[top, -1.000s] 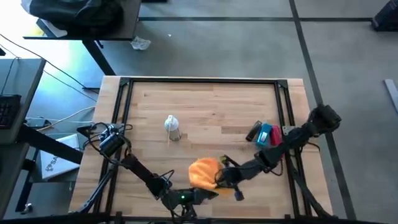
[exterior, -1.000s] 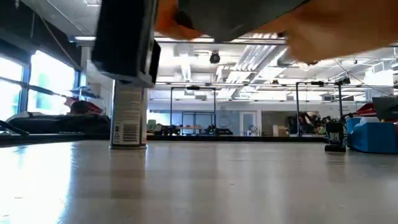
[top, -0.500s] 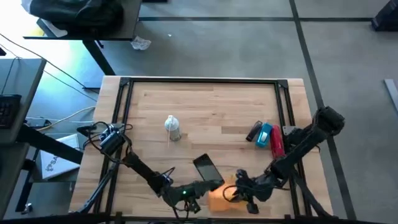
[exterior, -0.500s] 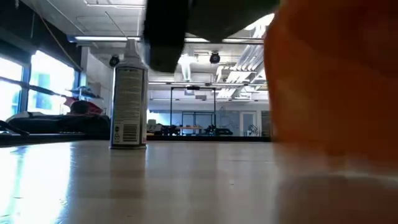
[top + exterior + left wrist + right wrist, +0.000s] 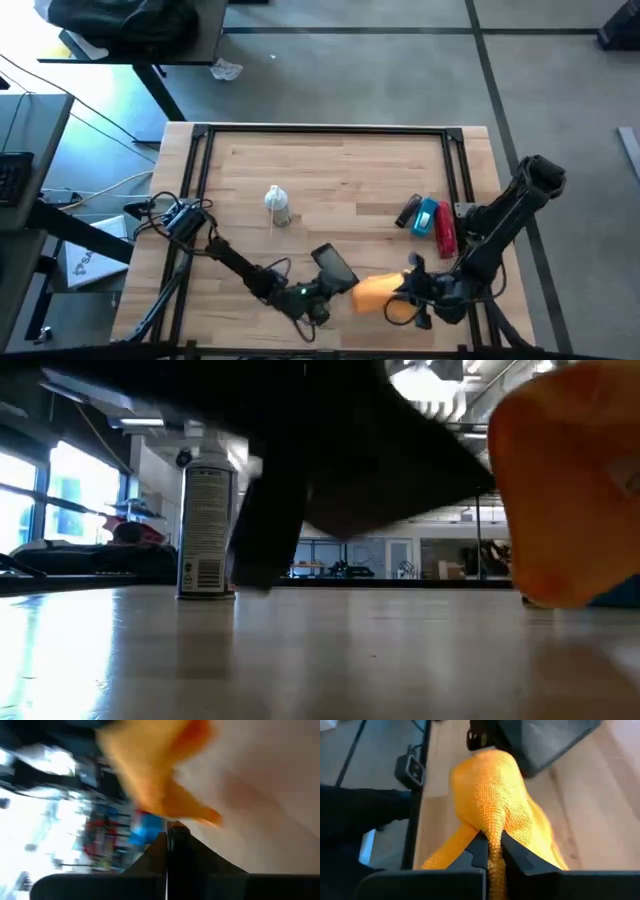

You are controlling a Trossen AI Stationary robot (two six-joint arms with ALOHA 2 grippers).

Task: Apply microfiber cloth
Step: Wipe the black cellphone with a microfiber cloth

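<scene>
Right hand (image 5: 418,300) clenched on microfiber cloth (image 5: 373,292) beside phone (image 5: 333,267) — phone gripped in left hand (image 5: 322,294)

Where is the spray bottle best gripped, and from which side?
Grip the spray bottle around its straight cylindrical body, below the cap. It stands upright with bare tabletop around it, so a level approach from the front, probably by the left claw, looks easiest.

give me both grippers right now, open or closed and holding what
Left gripper: closed on the black phone.
Right gripper: closed on the orange microfiber cloth.
</scene>
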